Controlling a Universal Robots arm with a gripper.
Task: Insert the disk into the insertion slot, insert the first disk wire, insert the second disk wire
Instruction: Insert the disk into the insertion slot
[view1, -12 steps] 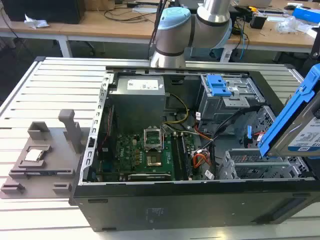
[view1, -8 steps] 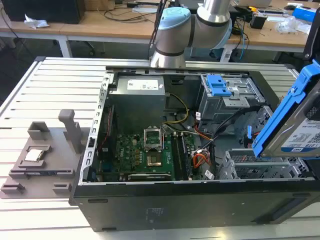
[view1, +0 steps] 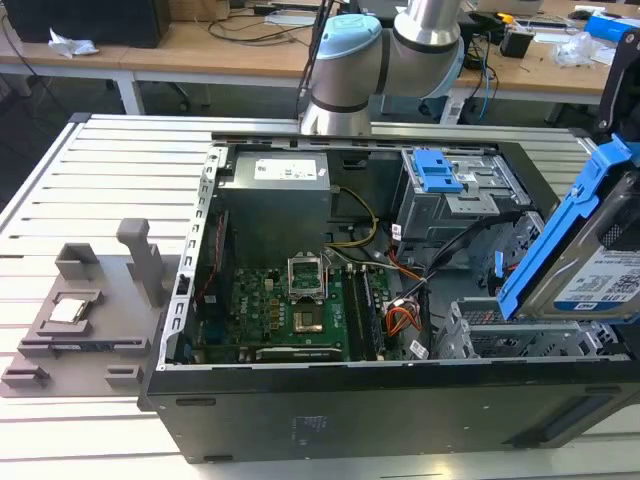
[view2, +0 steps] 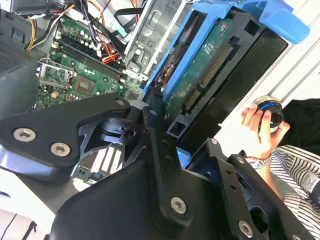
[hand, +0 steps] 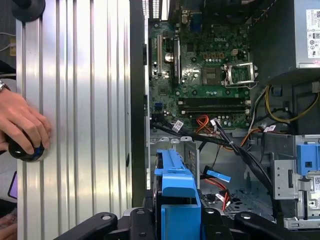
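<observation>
Blue-framed disk (view1: 590, 262) pinched in the claw (view2: 177, 131), not yet in the slot (view1: 505, 338).

Exterior view: the disk hangs tilted, one end raised, with the grey perforated slot just below it inside the open case (view1: 300, 410), which stands on a slatted metal surface (view1: 100, 170). Second wrist view: black fingers (view2: 150, 125) press on either side of the disk's carrier, whose green circuit face shows. Out past the claw, a hand (view2: 260, 131) grips a round knob (view2: 270, 111). First wrist view: the carrier sits between the fingers and the slot's metal frame lies just ahead of the claw. Near it, the black cable (hand: 218, 175) with its blue plug and the red-orange wires (hand: 220, 189) lie loose, apart from the disk. Well off to the claw's side, a hand rests on a knob on the surface.
</observation>
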